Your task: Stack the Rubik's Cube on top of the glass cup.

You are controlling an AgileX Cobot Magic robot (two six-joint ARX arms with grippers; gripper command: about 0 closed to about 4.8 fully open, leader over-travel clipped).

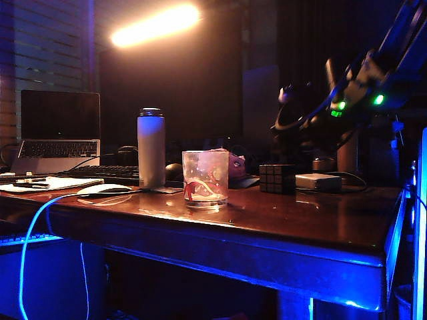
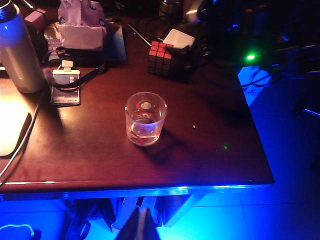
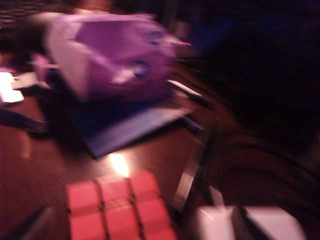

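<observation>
Tabletop (image 2: 90,150) is dark polished wood, glossy, with a blue-lit front edge. Glass cup (image 2: 145,118) stands upright near the middle of the tabletop, closer to the front edge: short, wide, clear, thick base, red and white shapes showing through the wall. Rubik's Cube (image 2: 163,59) sits on the wood farther back toward the right rear corner, well apart from the cup; black grid lines, red tiled top face, darker side faces. Just beside the cube, on its rear-right side, lies a flat pale box (image 2: 179,38) with rounded corners.

White bottle (image 2: 18,52), tall, smooth, cylindrical, stands toward the left edge. Purple-and-white packet (image 2: 80,22), soft and crumpled, rests on a flat dark pad at the rear.

Right gripper (image 3: 140,220): blurred wrist view, two dark finger tips at the frame edges standing wide apart, straddling the cube's red face from above, gripping nothing. In the exterior view its arm hangs over the right rear of the table.

Left gripper (image 2: 141,225): only dark tips visible below the front edge, off the table; fully shut, holding nothing.
</observation>
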